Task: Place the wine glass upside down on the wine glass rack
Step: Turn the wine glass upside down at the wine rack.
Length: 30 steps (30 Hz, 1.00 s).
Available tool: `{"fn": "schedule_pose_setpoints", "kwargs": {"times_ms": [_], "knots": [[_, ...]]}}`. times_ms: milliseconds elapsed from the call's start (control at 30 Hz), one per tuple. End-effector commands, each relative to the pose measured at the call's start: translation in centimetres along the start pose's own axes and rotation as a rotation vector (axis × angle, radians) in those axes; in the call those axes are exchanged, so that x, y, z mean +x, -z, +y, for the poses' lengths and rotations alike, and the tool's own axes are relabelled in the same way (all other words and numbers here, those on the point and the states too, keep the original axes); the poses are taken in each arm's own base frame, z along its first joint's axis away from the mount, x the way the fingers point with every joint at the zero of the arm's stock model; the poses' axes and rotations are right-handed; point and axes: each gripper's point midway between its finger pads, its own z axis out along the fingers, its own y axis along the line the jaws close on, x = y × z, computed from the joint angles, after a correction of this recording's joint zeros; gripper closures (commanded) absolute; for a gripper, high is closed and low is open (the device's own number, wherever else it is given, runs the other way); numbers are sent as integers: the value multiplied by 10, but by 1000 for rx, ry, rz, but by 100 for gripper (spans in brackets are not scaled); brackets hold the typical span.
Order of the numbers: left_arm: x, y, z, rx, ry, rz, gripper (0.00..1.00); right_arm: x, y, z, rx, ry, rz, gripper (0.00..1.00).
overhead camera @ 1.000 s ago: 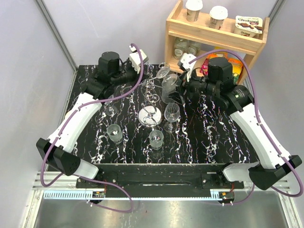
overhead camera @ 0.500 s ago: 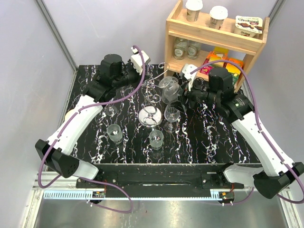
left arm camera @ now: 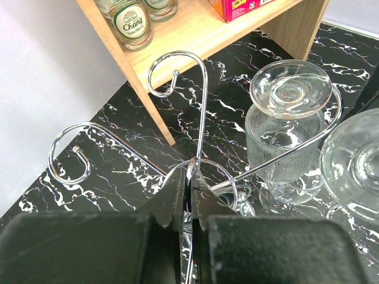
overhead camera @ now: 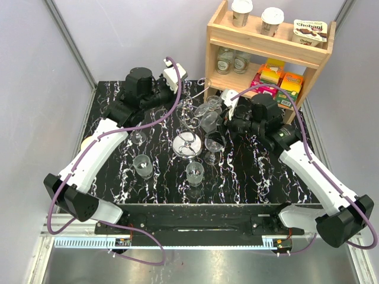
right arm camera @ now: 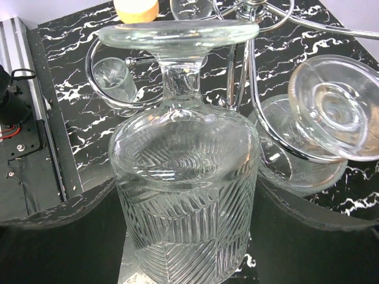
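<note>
The silver wire wine glass rack stands mid-table on its round disc base. My left gripper is shut on the thin wire at its top, seen between the fingertips in the left wrist view. My right gripper is shut on a ribbed wine glass, held upside down with its foot up, right beside the rack. In the right wrist view this glass fills the gap between the fingers, its foot close to a curled rack arm. Another glass hangs upside down on a rack arm.
Several glasses stand on the black marbled table. A wooden shelf unit with cups, jars and boxes stands at the back right. A yellow-lidded item lies at the left edge.
My right arm has lowered the upside-down glass beside the rack. My left gripper has stayed shut on the rack's top.
</note>
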Motion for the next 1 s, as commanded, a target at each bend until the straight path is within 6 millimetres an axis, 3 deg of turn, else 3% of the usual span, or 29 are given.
{"fn": "schedule_pose_setpoints", "kwargs": {"times_ms": [0,967], "knots": [[-20,12,7,-42,-34,-50,100,-36,-6,4,-40,72,-169,100],[-16,5,3,-15,-11,-39,100,-25,-38,0,-97,-11,-281,100]]}}
